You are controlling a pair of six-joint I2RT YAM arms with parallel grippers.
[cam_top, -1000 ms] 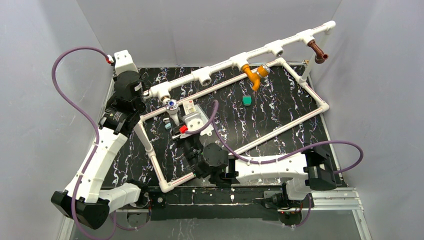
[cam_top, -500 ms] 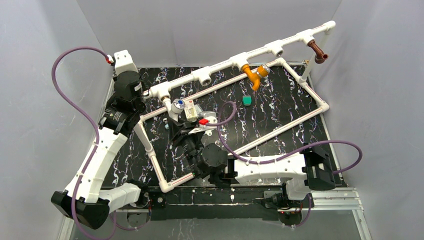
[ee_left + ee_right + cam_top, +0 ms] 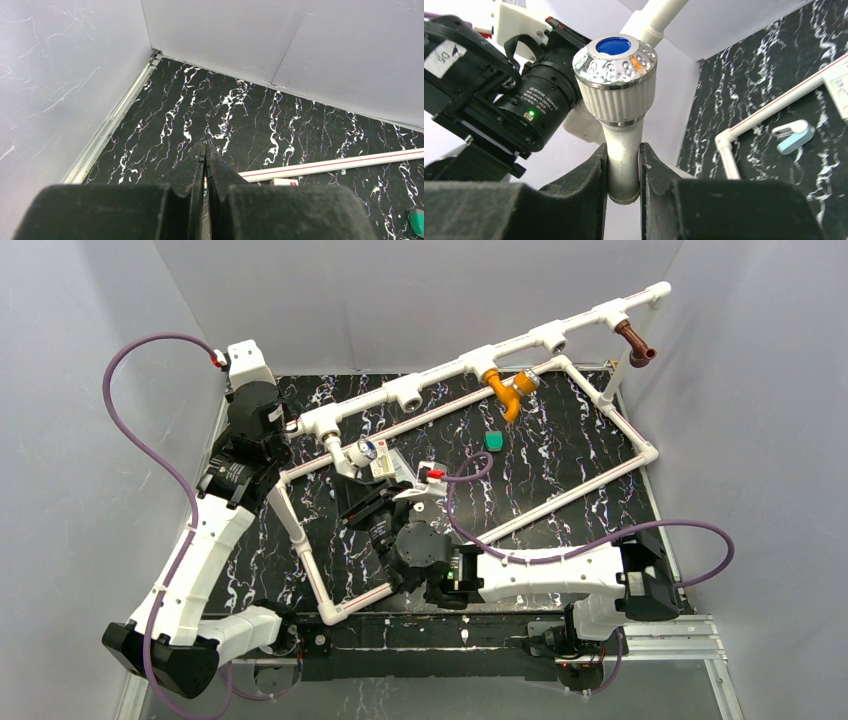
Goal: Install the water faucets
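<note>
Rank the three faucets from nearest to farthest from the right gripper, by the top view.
1. White faucet: left, clamped in the right gripper.
2. Orange faucet: back, middle.
3. Brown faucet: far right corner.

Top camera: high at the near edge, facing down on the whole worktop point(image 3: 560, 455). Wrist cameras: close in, both sharing its marbled surface.

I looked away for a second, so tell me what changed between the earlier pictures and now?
The right gripper, clamped on the white faucet, has rolled its wrist, tilting the faucet rightward in the top view at the leftmost T-fitting of the pipe frame. Nothing was grabbed or released. The left gripper, orange faucet, reddish-brown faucet and teal piece stayed put.
</note>
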